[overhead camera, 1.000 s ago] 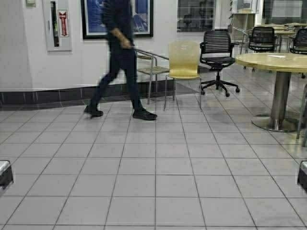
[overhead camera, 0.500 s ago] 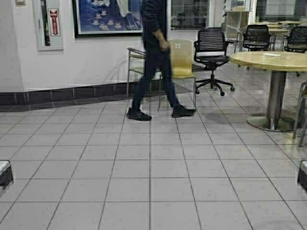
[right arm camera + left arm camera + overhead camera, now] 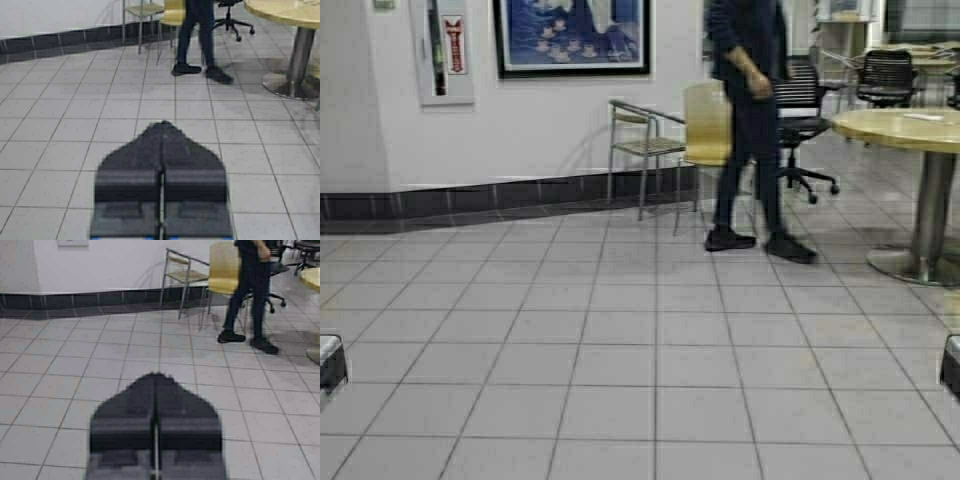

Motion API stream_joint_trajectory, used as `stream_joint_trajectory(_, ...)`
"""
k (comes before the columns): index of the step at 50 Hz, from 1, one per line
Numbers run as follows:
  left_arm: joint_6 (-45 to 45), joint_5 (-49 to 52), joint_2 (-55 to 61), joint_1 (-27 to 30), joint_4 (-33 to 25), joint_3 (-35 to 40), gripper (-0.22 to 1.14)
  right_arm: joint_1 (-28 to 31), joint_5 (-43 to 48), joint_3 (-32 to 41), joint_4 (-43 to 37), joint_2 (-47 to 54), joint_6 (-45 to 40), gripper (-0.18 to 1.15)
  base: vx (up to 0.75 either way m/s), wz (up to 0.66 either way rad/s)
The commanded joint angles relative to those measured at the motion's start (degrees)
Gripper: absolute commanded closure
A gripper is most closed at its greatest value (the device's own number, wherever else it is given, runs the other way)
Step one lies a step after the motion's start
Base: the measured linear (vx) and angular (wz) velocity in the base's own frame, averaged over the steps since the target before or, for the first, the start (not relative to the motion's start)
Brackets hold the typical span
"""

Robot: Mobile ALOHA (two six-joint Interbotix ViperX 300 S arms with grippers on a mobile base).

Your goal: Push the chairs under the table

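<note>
One yellow-tan plywood chair (image 3: 706, 125) stands far ahead near the wall, partly hidden by a person (image 3: 750, 110) walking in front of it. It also shows in the left wrist view (image 3: 222, 270) and the right wrist view (image 3: 172, 12). The long table is out of view. My left gripper (image 3: 156, 375) is shut and empty, held low over the tiled floor at the left edge of the high view (image 3: 330, 362). My right gripper (image 3: 162, 123) is shut and empty at the right edge (image 3: 950, 365). Both are far from the chair.
A metal-framed armchair (image 3: 645, 145) stands against the wall left of the chair. A black office chair (image 3: 805, 110) is behind the person. A round table on a steel pedestal (image 3: 920, 130) stands at the right. Open tiled floor (image 3: 640, 350) lies ahead.
The person has walked from left to right, now in front of the yellow-tan chair. The whole scene has shifted slightly sideways, so the robot has moved. Both grippers stay parked.
</note>
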State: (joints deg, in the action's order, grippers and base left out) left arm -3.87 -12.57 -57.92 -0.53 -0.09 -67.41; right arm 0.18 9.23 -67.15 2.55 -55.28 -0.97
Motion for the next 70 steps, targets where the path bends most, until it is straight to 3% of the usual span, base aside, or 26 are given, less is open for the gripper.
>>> stream_joint_trajectory(1,0.26,-0.26,0.53,-0.09,0.00,0.88,0.89,-0.09,-0.35,1.05,0.18,-0.62,0.00,0.92,0.27,0.14)
stream_joint_trajectory(70,0.35,1.05,1.05,-0.09,0.26,-1.41,0.89,-0.09,0.35,1.76,0.00,5.19,-4.39,0.92,0.28,0.21)
